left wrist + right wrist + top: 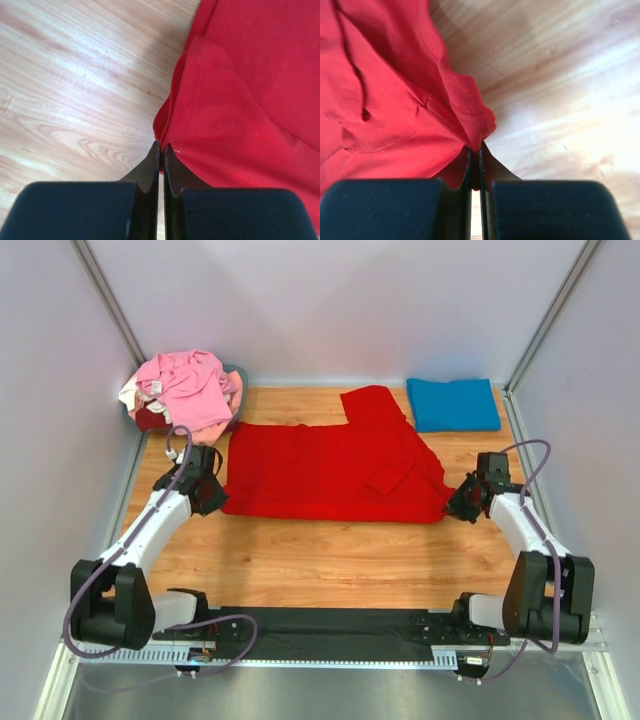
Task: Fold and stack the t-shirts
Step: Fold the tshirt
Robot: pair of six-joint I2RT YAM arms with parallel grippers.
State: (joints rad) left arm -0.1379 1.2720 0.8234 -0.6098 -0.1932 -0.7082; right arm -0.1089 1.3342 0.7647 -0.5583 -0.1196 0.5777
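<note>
My left hand (214, 490) pinches the red t-shirt (330, 465) at its left edge and my right hand (459, 503) pinches its right corner. The shirt lies spread on the table (330, 560), barely folded. Beyond its right sleeve the blue t-shirt (453, 404) sits folded. Beyond its left corner the pink and cream heap (185, 390) is not yet folded.

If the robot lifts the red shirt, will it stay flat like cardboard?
Probably not. The red t-shirt bunches where the right gripper pinches it, so it is likely floppy and would sag. It lies thin and flat, so probably light.

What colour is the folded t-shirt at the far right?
The folded t-shirt is blue; top external view.
</note>
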